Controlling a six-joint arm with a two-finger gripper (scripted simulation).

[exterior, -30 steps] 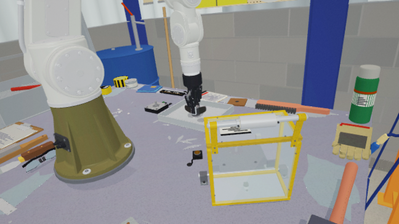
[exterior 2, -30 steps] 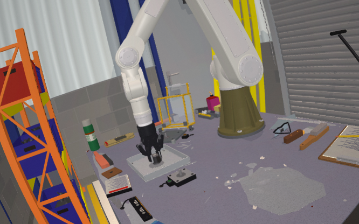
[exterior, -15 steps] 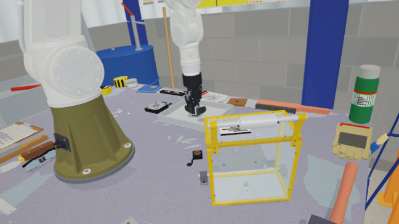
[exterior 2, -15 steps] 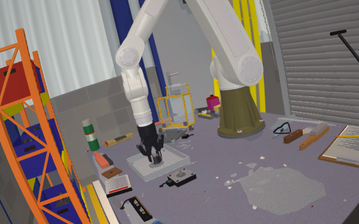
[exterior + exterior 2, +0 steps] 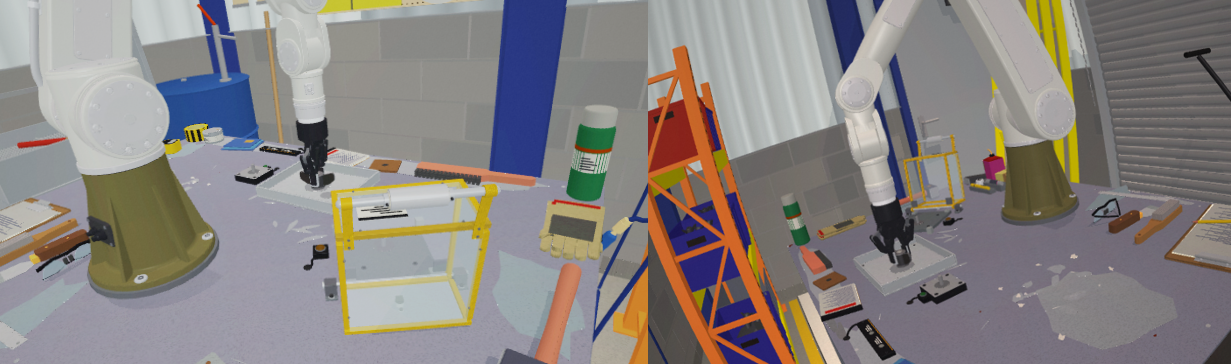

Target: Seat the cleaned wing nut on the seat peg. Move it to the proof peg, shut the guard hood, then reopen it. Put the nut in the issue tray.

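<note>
The wing nut (image 5: 902,257), a small dark piece, sits low over the floor of the grey issue tray (image 5: 905,268), still clasped by my closed gripper (image 5: 313,179), which reaches straight down into the tray. The tray (image 5: 318,187) lies on the purple bench just behind the yellow-framed guard hood (image 5: 409,255). The hood stands open, swung up, with a grey handle bar across its top. The pegs beside it are too faint to make out.
Behind the tray a grey block wall and a blue column (image 5: 527,85) close off the bench. A stepper motor (image 5: 942,287) lies near the tray, a brush (image 5: 472,174) and green spray can (image 5: 591,153) to one side. My own base (image 5: 142,230) stands close by.
</note>
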